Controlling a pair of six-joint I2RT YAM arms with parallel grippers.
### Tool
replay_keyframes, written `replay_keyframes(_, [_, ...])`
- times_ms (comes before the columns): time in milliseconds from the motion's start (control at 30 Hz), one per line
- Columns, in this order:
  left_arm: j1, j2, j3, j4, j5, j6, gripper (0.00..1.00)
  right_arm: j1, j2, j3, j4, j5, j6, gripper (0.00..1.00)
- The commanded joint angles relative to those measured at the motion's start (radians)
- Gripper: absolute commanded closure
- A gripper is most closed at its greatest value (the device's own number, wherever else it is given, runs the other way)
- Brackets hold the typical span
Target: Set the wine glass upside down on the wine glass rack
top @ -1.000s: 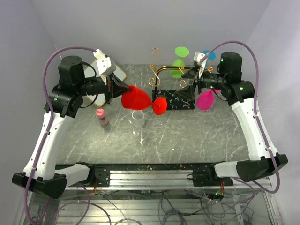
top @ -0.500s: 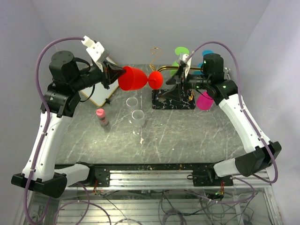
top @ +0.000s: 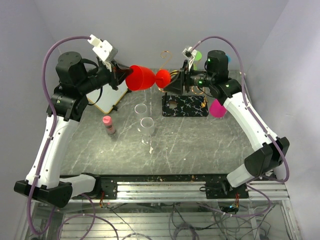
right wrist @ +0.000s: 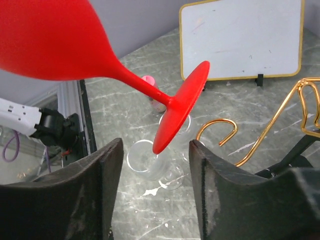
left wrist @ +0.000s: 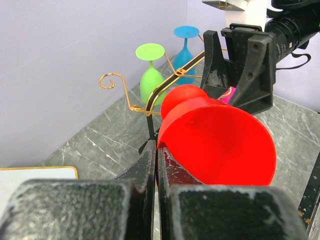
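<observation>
Now the task is only partly done. On the left, the left tool (top: 122,77) is pinched tight on the rim of the smooth red wine glass (top: 141,78). It holds the glass up in the air on its side, with the round foot pointing right. The right tool (right wrist: 156,160) has its two fingers apart, one on each side of that foot, not touching it. It looks ready to take the glass.

Farther right and lower stands the thin gold wire rack on a flat black base (top: 192,108). A green glass (left wrist: 151,82), a blue glass (left wrist: 184,52) and a pink glass (top: 218,107) hang on it. The red one is not on the rack yet. It has to be passed over, turned and hung there.

A second ago the red glass was lower, over the grey desk (top: 200,145) in front of the rack. Since then it went up and back. The right arm came left to meet it, and its fingers drew closer together.
</observation>
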Motion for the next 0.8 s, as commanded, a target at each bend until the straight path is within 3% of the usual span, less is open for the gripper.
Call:
replay_keyframes(0, [0.008,0.0,0.017,0.056,-0.011,0.008,0.93,0.005,0.02,0.042,0.059,0.048,0.087,0.49])
replay_keyframes(400, [0.008,0.013,0.011,0.065,-0.002,0.008,0.93,0.005,0.048,0.064,0.092,0.049,0.15,0.72])
replay_keyframes(600, [0.006,0.016,0.003,0.073,0.0,0.006,0.93,0.005,0.058,0.056,0.105,0.069,0.184,0.9])
replay_keyframes(667, [0.004,0.017,0.0,0.073,0.006,0.007,0.93,0.005,0.061,0.057,0.105,0.086,0.191,1.0])
replay_keyframes(767, [0.004,0.015,-0.005,0.073,0.026,0.01,0.93,0.005,0.069,0.07,0.091,0.119,0.187,1.0])
